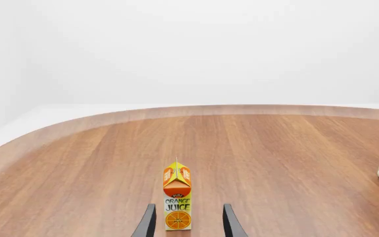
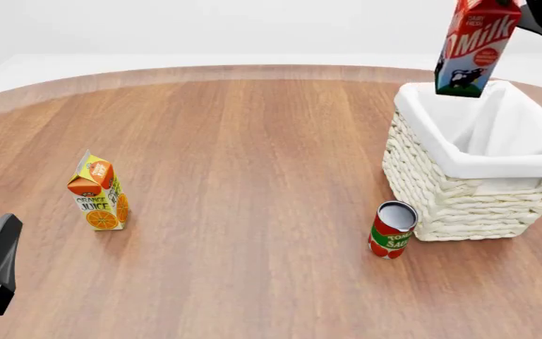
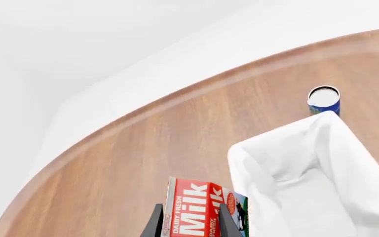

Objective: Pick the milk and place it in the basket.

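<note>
While our right claw (image 3: 188, 222) grips the milk carton (image 2: 474, 46) aloft, tilted, the wicker basket (image 2: 450, 187) sits just below it. Our left claw (image 1: 187, 223) rests unclenched, the orange juice carton (image 1: 177, 200) standing just ahead between its fingers.

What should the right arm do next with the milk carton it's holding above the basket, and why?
Probably carry the milk carton a little further in over the basket before lowering. The right gripper holds it in the air, tilted, its base about over the near-left rim rather than the white-lined middle, so letting go now might catch the wicker edge or drop it outside beside the tomato sauce can.
</note>
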